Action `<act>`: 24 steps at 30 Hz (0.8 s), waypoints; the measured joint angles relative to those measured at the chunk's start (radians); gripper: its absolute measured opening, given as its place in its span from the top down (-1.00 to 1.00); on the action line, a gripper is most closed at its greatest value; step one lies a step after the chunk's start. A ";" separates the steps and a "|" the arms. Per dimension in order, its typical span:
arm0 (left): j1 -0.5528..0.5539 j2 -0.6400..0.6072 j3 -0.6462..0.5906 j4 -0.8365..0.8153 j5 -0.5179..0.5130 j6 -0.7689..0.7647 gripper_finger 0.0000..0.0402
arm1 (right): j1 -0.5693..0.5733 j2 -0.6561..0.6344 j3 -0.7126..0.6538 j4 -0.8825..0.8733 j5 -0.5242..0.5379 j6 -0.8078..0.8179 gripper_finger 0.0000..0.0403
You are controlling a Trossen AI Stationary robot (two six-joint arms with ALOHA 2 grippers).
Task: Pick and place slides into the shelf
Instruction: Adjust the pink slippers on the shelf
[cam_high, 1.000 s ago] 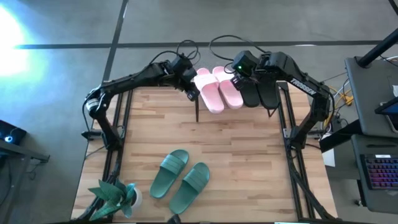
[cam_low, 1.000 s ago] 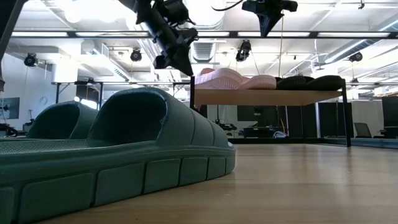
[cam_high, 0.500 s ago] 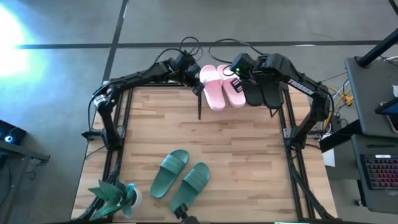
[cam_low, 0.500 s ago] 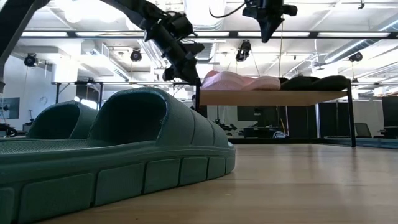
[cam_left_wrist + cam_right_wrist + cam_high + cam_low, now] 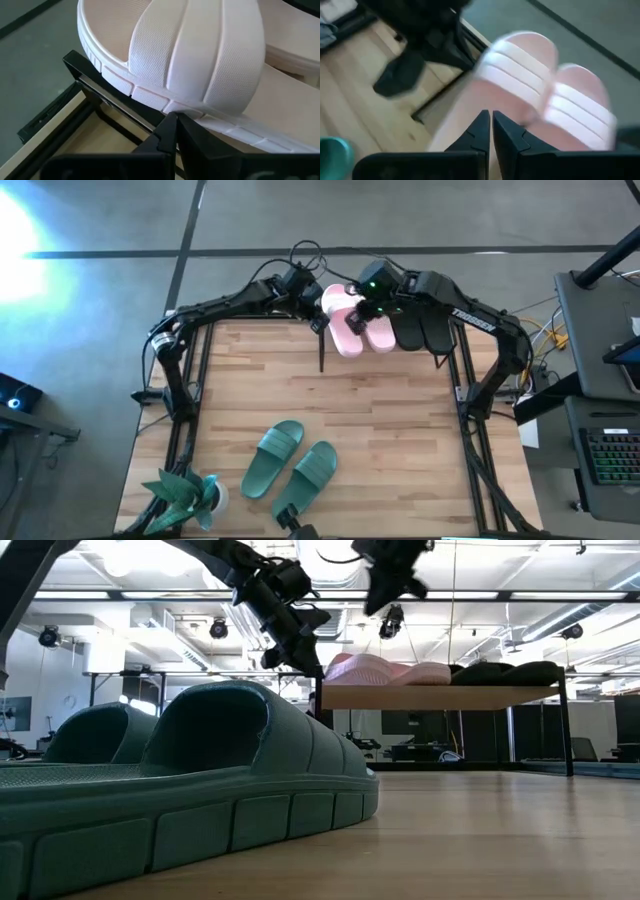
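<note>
my left gripper point(image 5: 172, 120) fingers pinched together, nudging pink slide point(image 5: 200, 60) | right gripper point(image 5: 487, 120) narrow too, just above | soft, light rubber; I'd grab the strap

Pink slides point(image 5: 352, 325) and black slides point(image 5: 418, 328) atop shelf point(image 5: 440, 696), green slides point(image 5: 290, 467) on table

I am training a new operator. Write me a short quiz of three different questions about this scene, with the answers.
1. True or false: the green slides already lie on the shelf.
2. Which pairs lie on the shelf? A) pink and black B) green and pink C) only black
3. Fill in: the right gripper hovers above the ____ slides.

Key
1. False; they lie on the table.
2. A: pink slides and black slides.
3. Pink; the left gripper is at the shelf's edge beside them.
</note>
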 joint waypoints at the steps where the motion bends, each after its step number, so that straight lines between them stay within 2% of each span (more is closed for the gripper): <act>1: 0.000 0.000 0.000 0.000 -0.004 -0.002 1.00 | -0.008 0.012 -0.006 0.032 -0.018 -0.002 0.94; 5: 0.001 -0.002 0.000 0.001 -0.012 -0.003 1.00 | -0.042 0.065 -0.024 0.109 -0.019 -0.010 0.94; 11: 0.009 -0.008 -0.003 0.016 -0.068 -0.004 1.00 | -0.119 0.128 -0.042 0.125 0.002 0.012 0.94; 15: 0.023 -0.004 -0.004 0.047 -0.084 -0.004 1.00 | -0.165 0.156 -0.043 0.137 -0.042 0.004 0.94; 24: 0.024 -0.009 -0.023 -0.004 -0.072 -0.030 1.00 | -0.183 0.177 -0.062 0.131 -0.031 0.006 0.94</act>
